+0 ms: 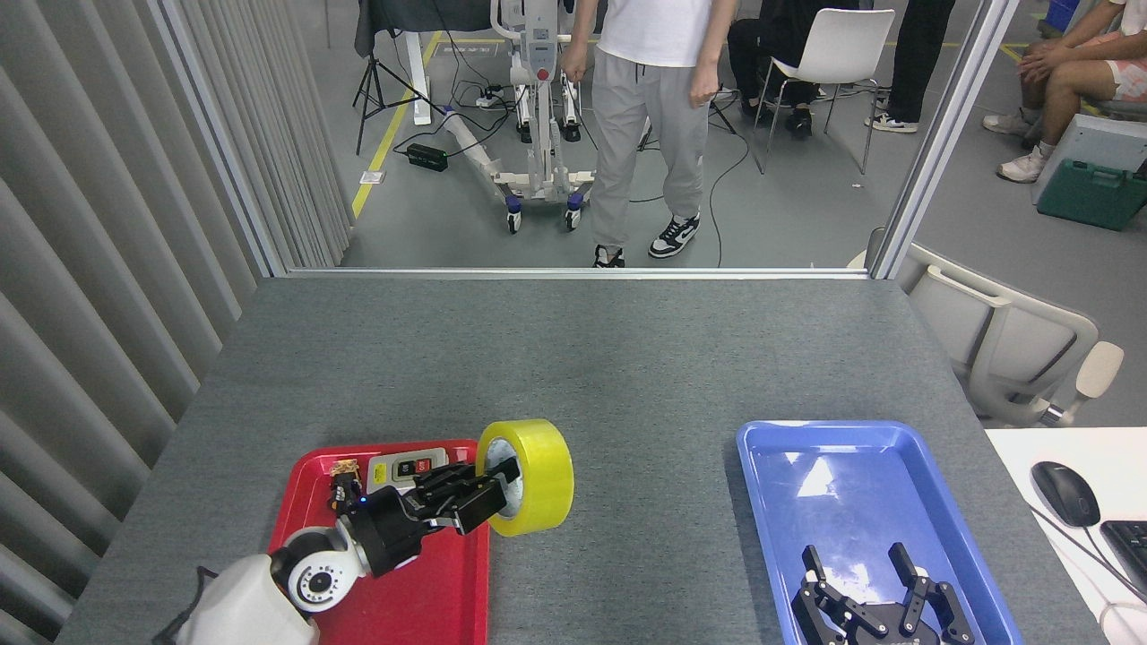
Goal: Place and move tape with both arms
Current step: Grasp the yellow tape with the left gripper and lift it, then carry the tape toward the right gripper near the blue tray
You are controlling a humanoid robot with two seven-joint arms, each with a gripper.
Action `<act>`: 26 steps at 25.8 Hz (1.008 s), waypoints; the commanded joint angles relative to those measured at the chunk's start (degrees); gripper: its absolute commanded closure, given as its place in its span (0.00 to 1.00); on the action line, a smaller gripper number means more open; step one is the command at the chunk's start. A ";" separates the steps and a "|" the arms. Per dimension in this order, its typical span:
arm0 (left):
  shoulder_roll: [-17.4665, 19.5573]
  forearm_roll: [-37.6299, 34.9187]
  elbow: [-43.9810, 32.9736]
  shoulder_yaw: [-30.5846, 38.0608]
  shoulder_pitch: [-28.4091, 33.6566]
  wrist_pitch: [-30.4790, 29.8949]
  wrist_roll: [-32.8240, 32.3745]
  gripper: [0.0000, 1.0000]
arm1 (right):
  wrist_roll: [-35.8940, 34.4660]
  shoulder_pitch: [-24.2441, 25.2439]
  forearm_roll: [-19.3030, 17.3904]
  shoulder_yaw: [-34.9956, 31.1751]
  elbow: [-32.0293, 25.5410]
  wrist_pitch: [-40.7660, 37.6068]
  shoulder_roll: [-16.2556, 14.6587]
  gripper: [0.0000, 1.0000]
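Head view, step in hand: my left gripper (504, 485) carries the wide roll of translucent yellow packing tape with a white core (527, 477) off the right edge of the red plastic tray (430, 582), above the grey felt-covered table (573, 358).
Doing it well: I judge the roll should travel level toward the middle of the table, low and slow, so it does not slip off my fingers, then be set down where my other arm can reach it.
Left fingers: 1 black finger (484, 475) reaches into the roll's core, the rest lie against its rim; clenched on the tape, the roll turned on edge with its hole facing me.
Right fingers: my right gripper (876, 598) hangs over the near end of the shallow blue plastic tray (762, 466), fingers spread wide, holding nothing.
Left behind: the grey switch box with 2 buttons (403, 468) sits at the red tray's far end.
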 commanded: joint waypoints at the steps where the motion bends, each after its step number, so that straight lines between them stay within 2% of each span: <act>1: -8.72 2.89 11.74 -2.51 0.48 -6.15 5.28 1.00 | -0.50 -0.06 0.05 -0.53 -0.03 -7.38 -0.06 0.00; 3: -13.11 2.89 16.32 -4.01 0.21 -6.15 5.28 1.00 | -1.12 -0.06 0.14 -1.59 -0.20 -14.41 -0.15 0.00; 5: -16.19 2.80 16.67 -4.97 -0.05 -6.15 5.28 1.00 | -1.21 0.12 0.14 -3.17 -0.38 -21.88 -0.15 0.00; 8: -19.44 2.80 17.81 -6.82 -2.60 -6.15 5.98 1.00 | -1.29 0.56 0.05 -4.84 -1.08 -33.75 0.03 0.00; 11: -20.50 3.15 20.80 -10.25 -5.85 -6.15 7.48 1.00 | -1.29 1.35 -0.04 -5.63 -1.26 -40.96 0.20 0.00; 14: -21.02 3.24 20.89 -10.42 -5.94 -6.15 8.35 1.00 | -1.29 1.35 -0.04 -5.37 -1.17 -42.98 0.11 0.00; 26: -19.71 4.03 19.75 -12.88 -5.85 -6.15 10.11 1.00 | -1.29 -0.23 -0.13 -4.84 -1.26 -41.05 -0.41 0.00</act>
